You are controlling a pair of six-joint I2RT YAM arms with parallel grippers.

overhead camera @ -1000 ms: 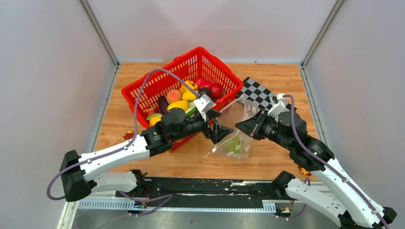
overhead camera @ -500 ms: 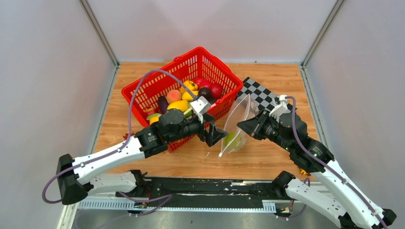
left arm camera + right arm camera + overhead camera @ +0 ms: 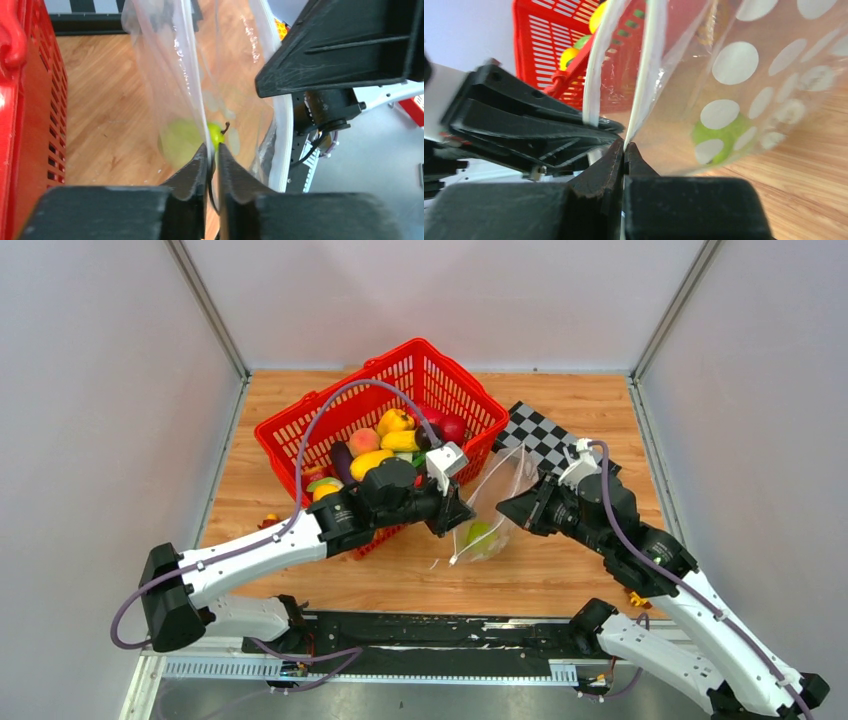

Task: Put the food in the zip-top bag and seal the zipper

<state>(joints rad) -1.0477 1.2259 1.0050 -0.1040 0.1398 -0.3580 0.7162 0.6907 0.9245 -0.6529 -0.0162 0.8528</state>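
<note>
The zip-top bag (image 3: 492, 502), clear with white dots, hangs upright between my two grippers over the wooden table. A green toy fruit (image 3: 480, 534) lies in its bottom. My left gripper (image 3: 455, 512) is shut on the bag's left mouth edge; in the left wrist view its fingers (image 3: 212, 150) pinch the clear film (image 3: 190, 75) just above the green fruit (image 3: 180, 145). My right gripper (image 3: 507, 508) is shut on the opposite edge; the right wrist view shows the white zipper (image 3: 644, 75) strip running into its closed tips (image 3: 625, 145). More food (image 3: 385, 445) fills the basket.
The red plastic basket (image 3: 418, 343) stands just behind my left arm, its wall close at the left (image 3: 20, 100). A black-and-white checkerboard (image 3: 545, 435) lies behind the bag. Small toy blocks sit at the left (image 3: 270, 520) and by my right arm (image 3: 635, 598).
My left gripper has moved down at the bag's mouth edge and gone from wide open to shut on it. The right gripper kept its hold; the bag hangs narrower.
</note>
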